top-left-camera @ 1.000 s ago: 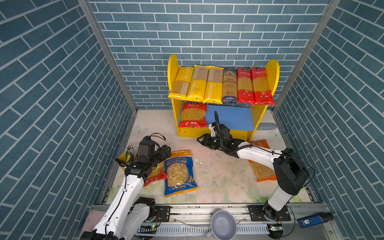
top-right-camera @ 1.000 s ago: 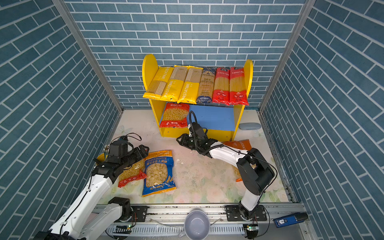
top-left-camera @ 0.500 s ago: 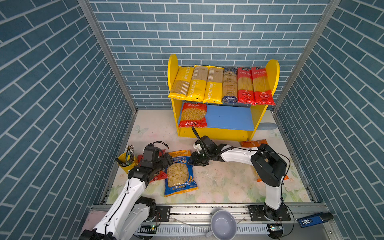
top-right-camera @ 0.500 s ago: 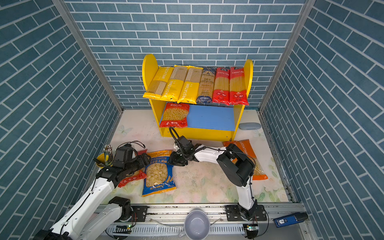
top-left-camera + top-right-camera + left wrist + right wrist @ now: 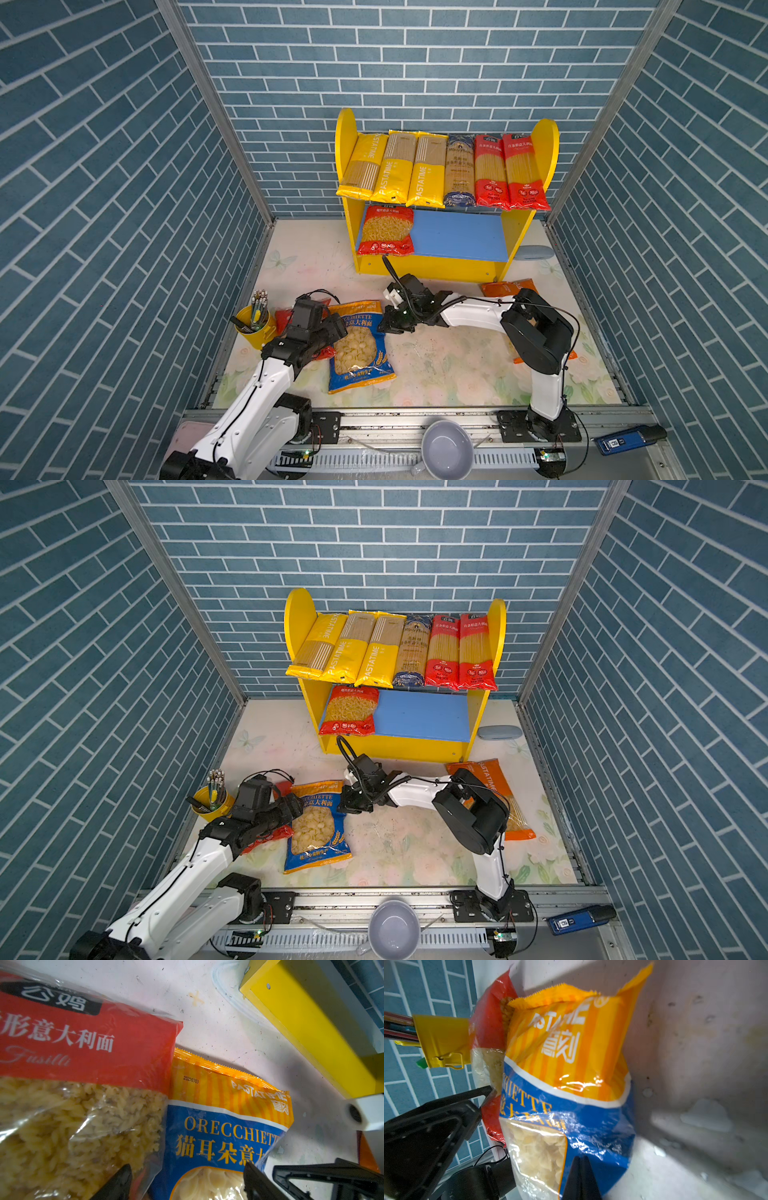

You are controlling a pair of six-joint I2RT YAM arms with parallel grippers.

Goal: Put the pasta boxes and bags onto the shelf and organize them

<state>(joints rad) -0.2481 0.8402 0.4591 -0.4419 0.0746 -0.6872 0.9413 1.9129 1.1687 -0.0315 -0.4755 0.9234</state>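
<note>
The right gripper (image 5: 580, 1176) has its fingers pressed together at the edge of the blue bag (image 5: 359, 353); whether film is caught between them cannot be told. The left gripper (image 5: 187, 1182) has its fingers spread, one above the red fusilli bag (image 5: 83, 1043) and one above the blue bag. These two bags lie touching on the table (image 5: 436, 365), with a yellow cup (image 5: 255, 328) just beside the red one. An orange bag (image 5: 505, 287) lies partly under the right arm, near the shelf (image 5: 345, 137). Six long packs (image 5: 459, 170) fill its upper board, and a second red bag (image 5: 386, 230) sits at the left end of the lower board (image 5: 457, 235).
</note>
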